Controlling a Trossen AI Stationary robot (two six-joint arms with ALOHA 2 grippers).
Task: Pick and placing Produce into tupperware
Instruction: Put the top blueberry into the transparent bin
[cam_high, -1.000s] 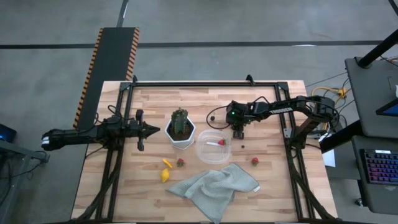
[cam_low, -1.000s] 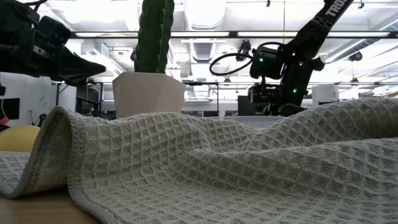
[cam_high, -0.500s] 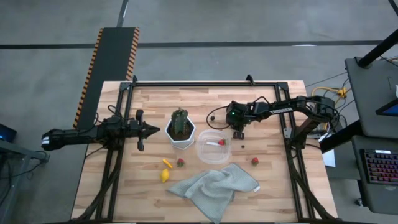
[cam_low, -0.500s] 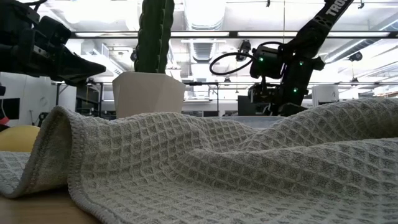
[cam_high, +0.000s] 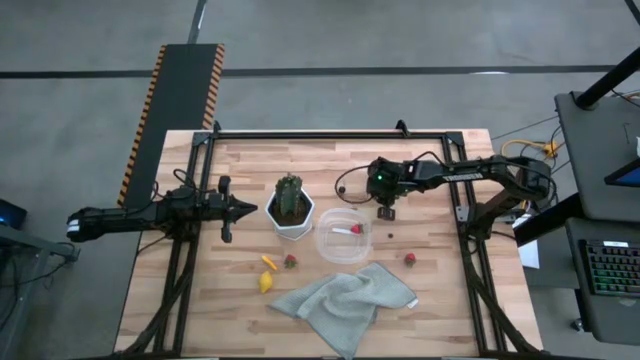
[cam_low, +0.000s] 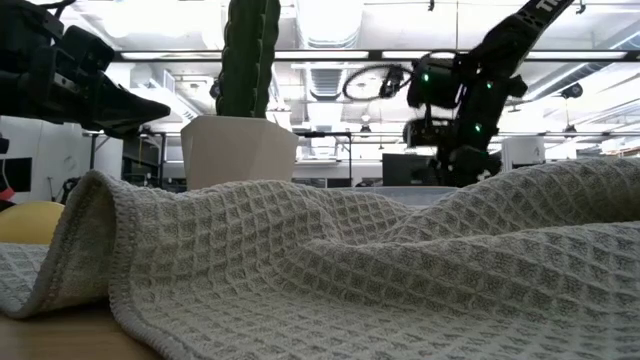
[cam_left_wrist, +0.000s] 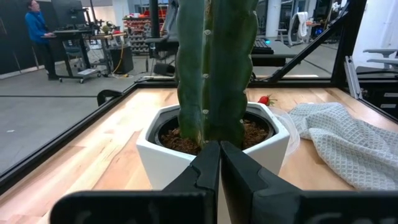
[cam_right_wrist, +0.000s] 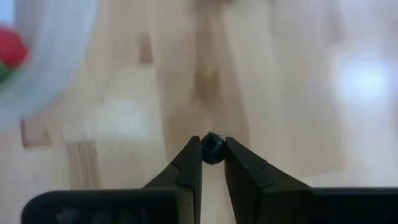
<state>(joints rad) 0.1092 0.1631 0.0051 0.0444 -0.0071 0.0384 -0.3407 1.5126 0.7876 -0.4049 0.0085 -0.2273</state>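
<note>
Pinching dark berry (cam_right_wrist: 212, 149), right gripper (cam_right_wrist: 212, 163); low view: cloth (cam_low: 330, 265) hides tub.

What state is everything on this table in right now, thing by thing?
Right claw: closed on a small dark round berry, above the wood.
Left claw: shut, empty, facing the green cactus.
Clear plastic tub: open, one red strawberry inside.
Grey waffle cloth: crumpled.
White hexagonal pot: upright.
Yellow lemon-shaped piece: loose on the table.
</note>
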